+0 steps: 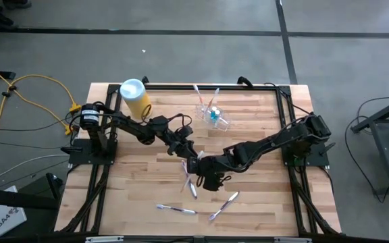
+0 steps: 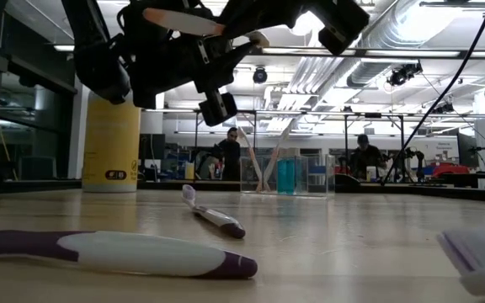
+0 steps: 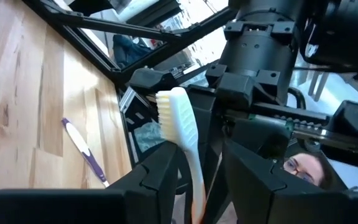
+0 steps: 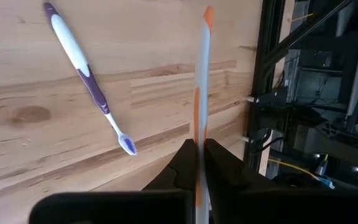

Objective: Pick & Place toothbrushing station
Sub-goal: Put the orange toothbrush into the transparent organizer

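The clear holder cup (image 1: 213, 115) stands on its base on the far middle of the table, with toothbrushes and a blue item in it; it also shows in the low view (image 2: 297, 172). My right gripper (image 4: 197, 144) is shut on a white and orange toothbrush (image 4: 201, 68), above the table's middle (image 1: 200, 170). My left gripper (image 3: 201, 152) is open close beside it (image 1: 186, 150). A white bristle head and neck (image 3: 180, 118) rise between the left gripper's fingers. I cannot tell whether they touch it, or whether it is the same brush. My right gripper pinches the toothbrush's handle (image 4: 196, 121) between its two fingers, by the orange band near the middle. The handle runs straight out ahead in line with the fingers, ending in an orange tip (image 4: 208, 12). The brush is lifted clear of the table, roughly level in the low view (image 2: 183, 21).
A yellow canister with a pale blue lid (image 1: 136, 98) stands at the far left. Purple and white toothbrushes lie on the table's near middle (image 1: 177, 209) (image 1: 223, 206) (image 1: 193, 189); one lies close in the low view (image 2: 116, 252). People show in the room beyond.
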Controlling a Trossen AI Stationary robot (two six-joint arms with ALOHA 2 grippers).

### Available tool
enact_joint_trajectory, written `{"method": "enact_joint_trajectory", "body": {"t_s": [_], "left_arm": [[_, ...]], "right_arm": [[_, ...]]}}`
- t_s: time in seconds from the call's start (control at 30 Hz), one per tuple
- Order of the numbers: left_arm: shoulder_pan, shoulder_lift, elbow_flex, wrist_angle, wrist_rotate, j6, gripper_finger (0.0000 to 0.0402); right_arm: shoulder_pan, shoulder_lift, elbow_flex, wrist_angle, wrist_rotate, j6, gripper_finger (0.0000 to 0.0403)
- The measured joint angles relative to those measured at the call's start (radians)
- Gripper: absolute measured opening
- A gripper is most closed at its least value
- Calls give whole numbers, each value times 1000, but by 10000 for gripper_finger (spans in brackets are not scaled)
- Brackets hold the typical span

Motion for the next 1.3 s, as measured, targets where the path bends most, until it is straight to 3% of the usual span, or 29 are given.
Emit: {"method": "enact_joint_trajectory", "body": {"t_s": [0.8, 1.03, 1.3], "left_arm": [[-5, 0, 2, -1, 73, 20, 122], [-9, 0, 2, -1, 88, 52, 122], [-10, 0, 2, 0, 89, 53, 83]], "right_arm": [[3, -1, 2, -33, -5, 55, 7], [3, -1, 2, -32, -51, 55, 7], [-6, -1, 2, -9, -101, 47, 7]]}}
